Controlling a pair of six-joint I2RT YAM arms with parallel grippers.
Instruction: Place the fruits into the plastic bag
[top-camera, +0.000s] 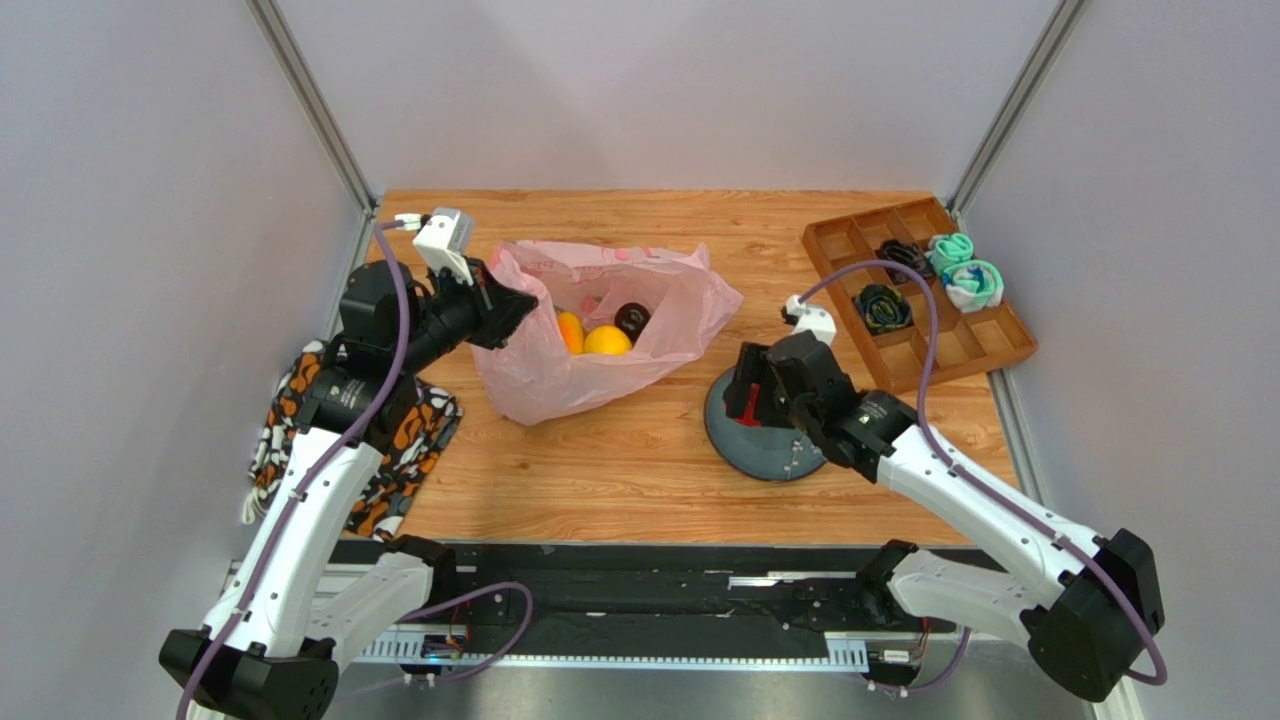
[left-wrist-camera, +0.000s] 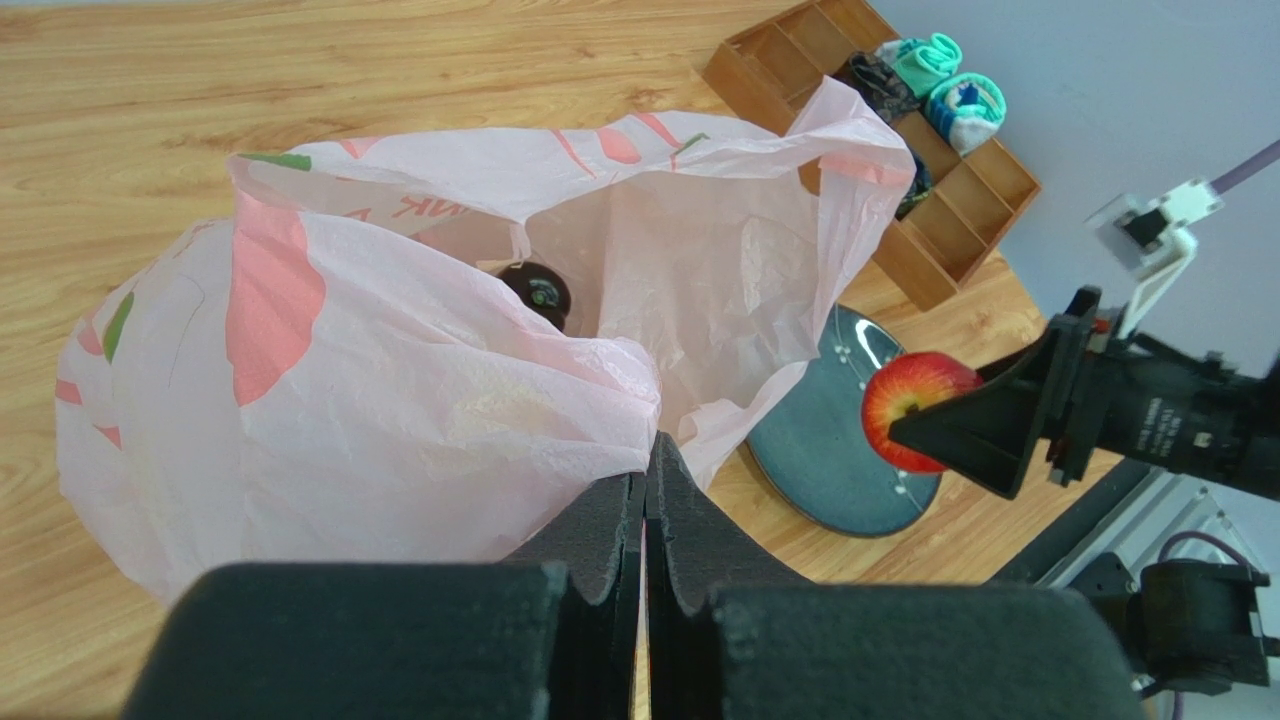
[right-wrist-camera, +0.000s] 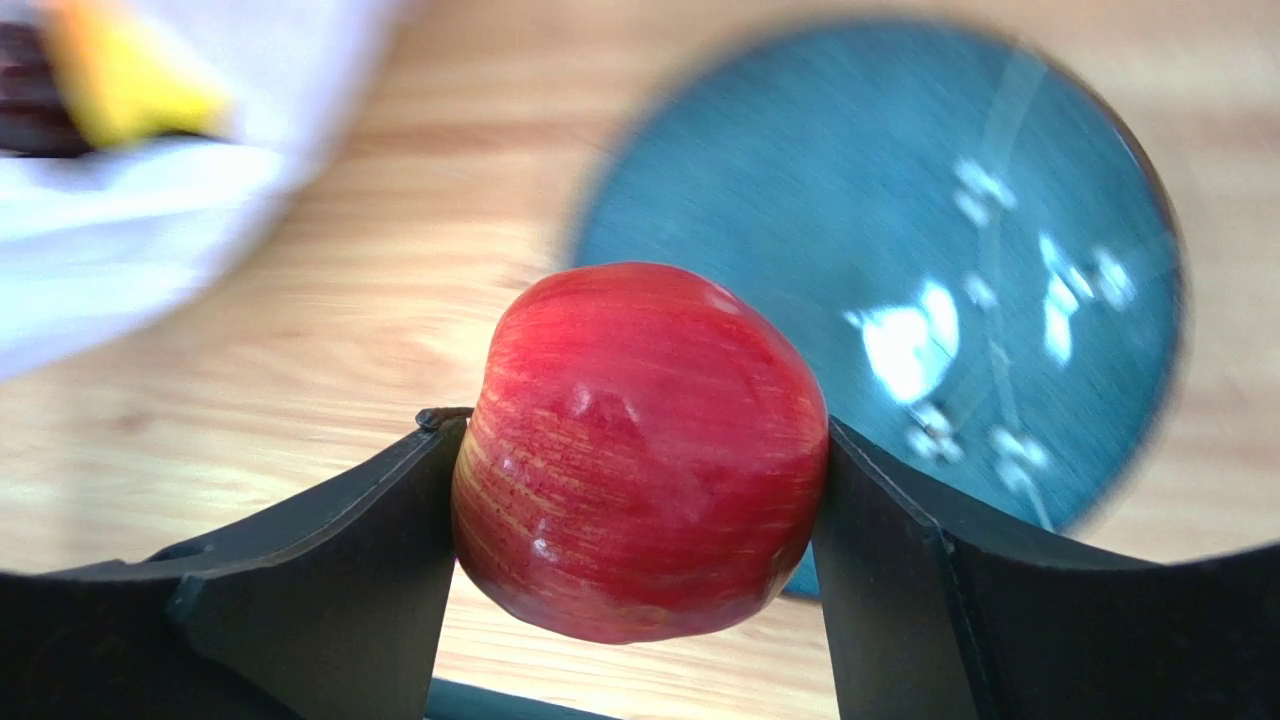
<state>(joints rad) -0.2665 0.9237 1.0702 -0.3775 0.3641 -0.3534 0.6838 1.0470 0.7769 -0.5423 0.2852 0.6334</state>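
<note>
Wood-grain table (top-camera: 631, 480) under everything. Dark blue-grey plate (top-camera: 756, 450) flat on it, right of centre; glaze throws white glints in my right wrist view. Wooden tray (top-camera: 969, 342) at far right corner, divided into compartments, set at angle to table edge, apart from plate. 4 coiled bundles toward its far end: 2 black bundles (top-camera: 884, 309), 2 teal bundles (top-camera: 950, 251). Orange-black patterned cloth (top-camera: 418, 435) crumpled at my left table edge. Grey walls on 3 sides; 2 metal posts (top-camera: 316, 105) at back corners.

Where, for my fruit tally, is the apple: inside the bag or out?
Out: the right gripper holds the apple by the plate, apart from the bag.
</note>
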